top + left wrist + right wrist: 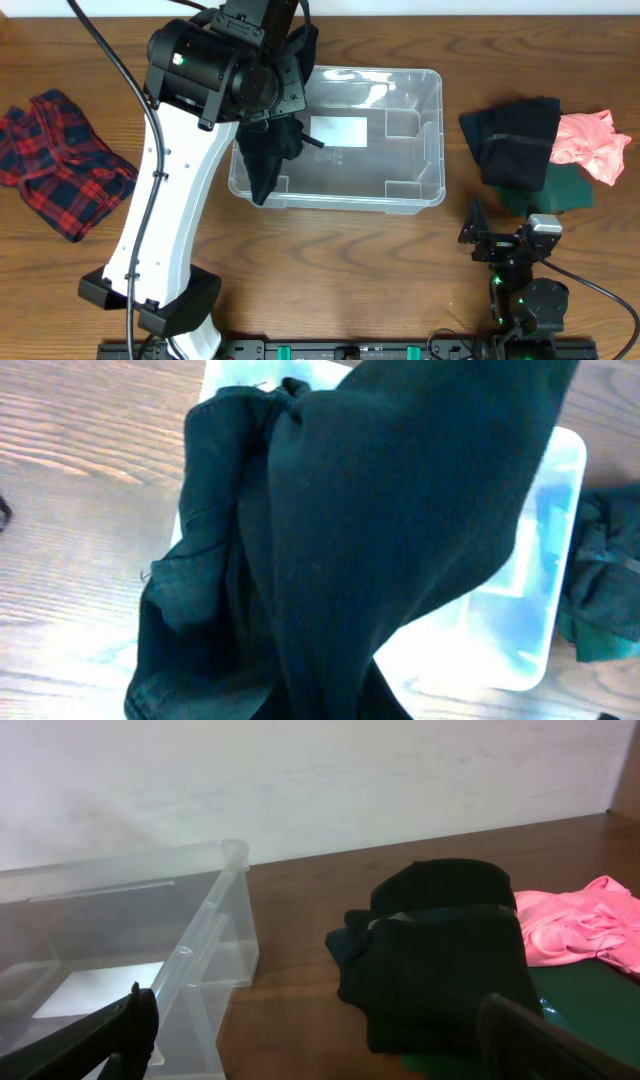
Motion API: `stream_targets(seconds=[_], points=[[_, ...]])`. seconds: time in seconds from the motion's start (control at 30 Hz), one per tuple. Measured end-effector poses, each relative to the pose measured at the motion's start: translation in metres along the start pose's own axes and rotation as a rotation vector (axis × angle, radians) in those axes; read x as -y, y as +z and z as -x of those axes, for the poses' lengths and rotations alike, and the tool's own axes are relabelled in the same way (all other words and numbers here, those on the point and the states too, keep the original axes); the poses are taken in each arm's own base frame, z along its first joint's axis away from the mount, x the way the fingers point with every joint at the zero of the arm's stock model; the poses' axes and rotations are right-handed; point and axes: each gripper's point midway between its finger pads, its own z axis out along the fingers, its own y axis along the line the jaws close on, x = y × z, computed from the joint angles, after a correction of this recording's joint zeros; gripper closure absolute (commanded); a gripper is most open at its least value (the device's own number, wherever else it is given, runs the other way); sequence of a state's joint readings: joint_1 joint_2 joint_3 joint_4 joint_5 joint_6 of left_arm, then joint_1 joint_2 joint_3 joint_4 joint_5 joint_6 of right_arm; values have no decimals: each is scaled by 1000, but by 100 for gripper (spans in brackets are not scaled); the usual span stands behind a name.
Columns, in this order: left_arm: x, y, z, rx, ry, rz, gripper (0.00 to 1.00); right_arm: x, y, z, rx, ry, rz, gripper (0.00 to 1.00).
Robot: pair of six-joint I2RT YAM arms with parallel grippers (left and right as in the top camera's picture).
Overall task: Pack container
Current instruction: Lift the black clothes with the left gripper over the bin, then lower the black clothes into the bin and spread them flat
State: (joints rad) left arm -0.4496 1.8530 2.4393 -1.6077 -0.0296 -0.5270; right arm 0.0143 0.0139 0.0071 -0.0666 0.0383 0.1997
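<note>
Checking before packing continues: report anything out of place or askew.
The dark garment dangles over the container's left rim, its lower end near the front-left corner; nothing else stands out.

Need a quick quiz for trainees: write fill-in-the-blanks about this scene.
The ___ arm holds the garment over the container. The container's label is ___. The plaid cloth is mostly ___.
Missing words: left; white; red.
</note>
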Motion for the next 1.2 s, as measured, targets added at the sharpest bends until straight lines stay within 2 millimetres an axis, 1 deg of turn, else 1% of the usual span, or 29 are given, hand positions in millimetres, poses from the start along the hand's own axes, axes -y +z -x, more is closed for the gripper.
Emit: stream_targets(seconds=[0.1, 0.2, 0.43, 0.53, 0.83, 0.9, 0.93, 0.97, 1.1, 1.2], points=[[-1, 2, 0, -2, 0, 10, 94, 0, 0, 0, 0, 0, 0, 1], [0, 9, 0, -17, 2, 20, 94, 0, 0, 0, 0, 0, 0, 1], [2, 43, -1, -85, 10, 67, 94, 0, 0, 0, 0, 0, 0, 1], [2, 52, 0, -97, 11, 88, 94, 0, 0, 0, 0, 0, 0, 1], [-4, 53, 4, -74, -16, 125, 94, 0, 0, 0, 0, 0, 0, 1], [-4, 53, 4, -73, -21, 126, 84, 0, 0, 0, 0, 0, 0, 1], [-4, 53, 4, -73, -21, 126, 76, 0, 0, 0, 0, 0, 0, 1], [-5, 53, 4, -71, -26, 128, 71, 0, 0, 0, 0, 0, 0, 1], [-4, 52, 4, -70, -31, 121, 68, 0, 0, 0, 0, 0, 0, 1], [1, 53, 2, -84, -31, 95, 67, 0, 0, 0, 0, 0, 0, 1]])
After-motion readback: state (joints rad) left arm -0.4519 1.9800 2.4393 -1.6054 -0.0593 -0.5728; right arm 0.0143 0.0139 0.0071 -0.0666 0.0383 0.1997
